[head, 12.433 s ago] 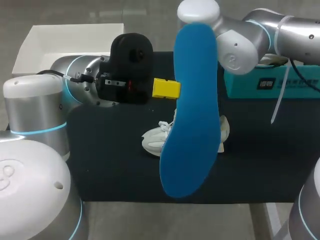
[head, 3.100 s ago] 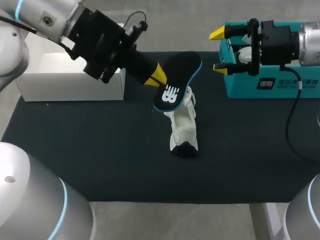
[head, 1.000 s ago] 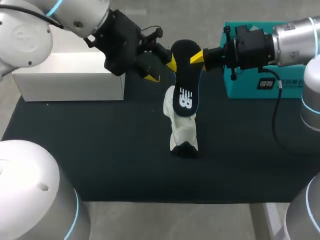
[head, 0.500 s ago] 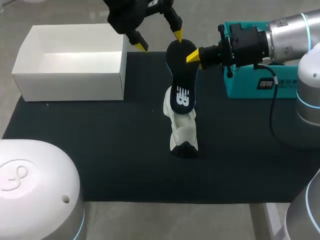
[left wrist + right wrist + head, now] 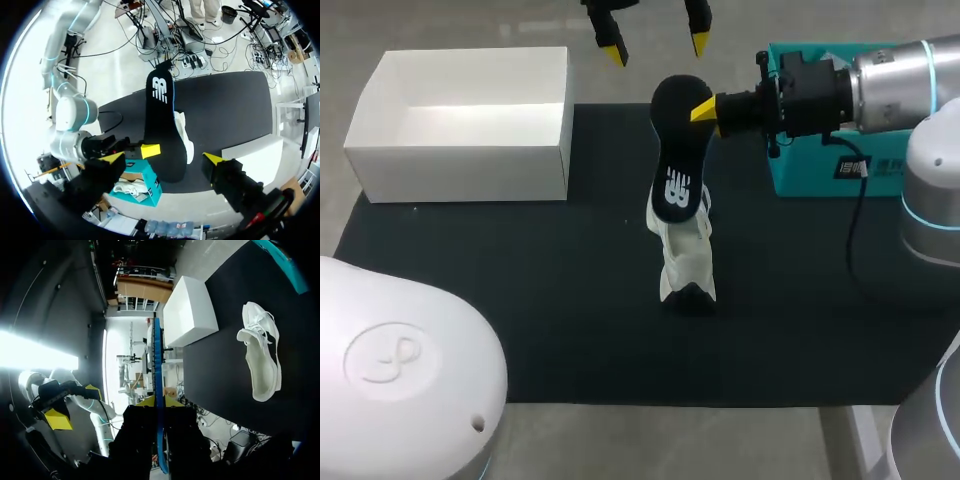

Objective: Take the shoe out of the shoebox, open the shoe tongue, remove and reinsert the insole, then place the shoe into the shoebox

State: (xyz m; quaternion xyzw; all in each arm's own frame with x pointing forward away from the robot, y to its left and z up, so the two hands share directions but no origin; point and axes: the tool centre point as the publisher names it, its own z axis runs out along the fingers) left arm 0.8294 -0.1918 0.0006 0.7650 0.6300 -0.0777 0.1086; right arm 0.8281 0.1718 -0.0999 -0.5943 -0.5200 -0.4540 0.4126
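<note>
A black mat (image 5: 520,300) covers the whole table (image 5: 670,440) top. Taking the white shoe (image 5: 686,255) at the mat's middle as the clock's centre in the head view, an open white box (image 5: 470,120) sits at ten o'clock on the mat's far corner. A teal box (image 5: 880,170) sits at two o'clock, with something white inside it.

My right gripper (image 5: 705,110) comes in from two o'clock and is clamped on the upper end of the insole (image 5: 678,150). The insole is black on its face and blue along its edge. It hangs upright, its lower end pointing to six o'clock, down at the shoe. I cannot tell whether that end touches the shoe. In the right wrist view the insole shows edge-on, a thin blue line pinched between my two yellow tips.

My left gripper (image 5: 655,45) hangs at twelve o'clock, above the mat's far edge. Its fingers are spread wide and hold nothing. The insole's top is near it at six o'clock, apart from both fingers. The shoe is on the mat, outside both boxes.
</note>
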